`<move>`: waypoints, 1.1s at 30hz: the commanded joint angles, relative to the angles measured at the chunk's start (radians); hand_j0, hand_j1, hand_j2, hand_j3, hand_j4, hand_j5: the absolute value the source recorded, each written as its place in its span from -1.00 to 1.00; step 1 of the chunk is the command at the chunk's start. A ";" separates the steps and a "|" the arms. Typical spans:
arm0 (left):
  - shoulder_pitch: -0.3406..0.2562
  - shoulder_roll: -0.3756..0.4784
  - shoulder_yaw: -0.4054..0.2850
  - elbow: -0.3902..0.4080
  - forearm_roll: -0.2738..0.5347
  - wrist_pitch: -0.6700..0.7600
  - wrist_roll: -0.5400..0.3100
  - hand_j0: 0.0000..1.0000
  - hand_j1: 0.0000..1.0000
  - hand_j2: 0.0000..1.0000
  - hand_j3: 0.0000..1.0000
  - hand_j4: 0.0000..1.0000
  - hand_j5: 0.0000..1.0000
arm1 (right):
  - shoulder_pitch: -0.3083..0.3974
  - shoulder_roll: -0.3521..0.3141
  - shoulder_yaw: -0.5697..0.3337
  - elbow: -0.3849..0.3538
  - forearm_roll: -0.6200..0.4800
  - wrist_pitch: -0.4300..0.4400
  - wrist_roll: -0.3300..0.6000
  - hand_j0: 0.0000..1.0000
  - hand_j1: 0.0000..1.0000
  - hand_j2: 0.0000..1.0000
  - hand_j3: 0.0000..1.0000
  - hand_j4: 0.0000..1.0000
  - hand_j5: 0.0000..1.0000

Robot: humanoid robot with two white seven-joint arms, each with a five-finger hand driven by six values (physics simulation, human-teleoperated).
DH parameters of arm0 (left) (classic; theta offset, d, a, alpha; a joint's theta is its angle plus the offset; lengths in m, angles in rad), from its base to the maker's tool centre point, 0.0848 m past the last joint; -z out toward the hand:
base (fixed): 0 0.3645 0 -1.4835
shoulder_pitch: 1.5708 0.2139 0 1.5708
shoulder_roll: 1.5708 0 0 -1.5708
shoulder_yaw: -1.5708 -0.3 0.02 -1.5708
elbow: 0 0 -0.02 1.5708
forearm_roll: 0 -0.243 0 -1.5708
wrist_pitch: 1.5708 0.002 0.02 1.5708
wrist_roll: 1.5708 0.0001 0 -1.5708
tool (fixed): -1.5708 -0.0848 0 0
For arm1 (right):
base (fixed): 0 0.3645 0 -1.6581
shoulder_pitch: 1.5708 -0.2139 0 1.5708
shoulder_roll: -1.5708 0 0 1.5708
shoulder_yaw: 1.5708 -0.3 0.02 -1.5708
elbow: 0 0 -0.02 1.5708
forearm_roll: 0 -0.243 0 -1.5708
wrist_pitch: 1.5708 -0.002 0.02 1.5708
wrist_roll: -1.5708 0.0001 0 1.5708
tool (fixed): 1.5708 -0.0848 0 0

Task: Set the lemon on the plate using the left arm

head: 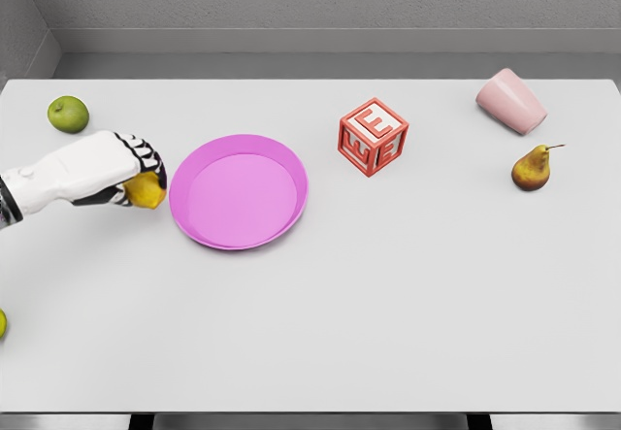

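Note:
A yellow lemon (146,191) sits in my left hand (136,170), whose fingers are curled around it, just left of the plate's rim. Only the top of the lemon is covered by the hand. The pink plate (288,218) lies on the white table, left of the middle, with nothing on it. My left arm comes in from the left edge. The right arm does not show.
A green apple (68,114) lies at the back left. A red letter block (373,137) stands behind and right of the plate. At the back right a pink cup (511,101) lies on its side, with a pear (532,169) in front of it. A yellow-green fruit (2,324) peeks in at the left edge.

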 commanded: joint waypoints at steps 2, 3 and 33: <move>-0.002 -0.030 -0.001 -0.005 0.018 0.002 0.001 -0.09 -0.09 -0.09 -0.09 -0.09 -0.09 | 0.000 0.000 0.000 0.001 0.000 0.000 0.000 1.00 1.00 1.00 1.00 1.00 1.00; -0.002 -0.031 -0.001 -0.005 0.023 0.002 0.001 -0.09 -0.09 -0.09 -0.09 -0.09 -0.09 | 0.000 0.000 0.000 -0.001 0.000 0.000 0.000 1.00 1.00 1.00 1.00 1.00 1.00; -0.075 -0.226 -0.047 0.003 0.006 0.002 -0.005 1.00 1.00 1.00 1.00 1.00 1.00 | 0.000 0.000 0.000 0.001 0.000 0.000 0.000 1.00 1.00 1.00 1.00 1.00 1.00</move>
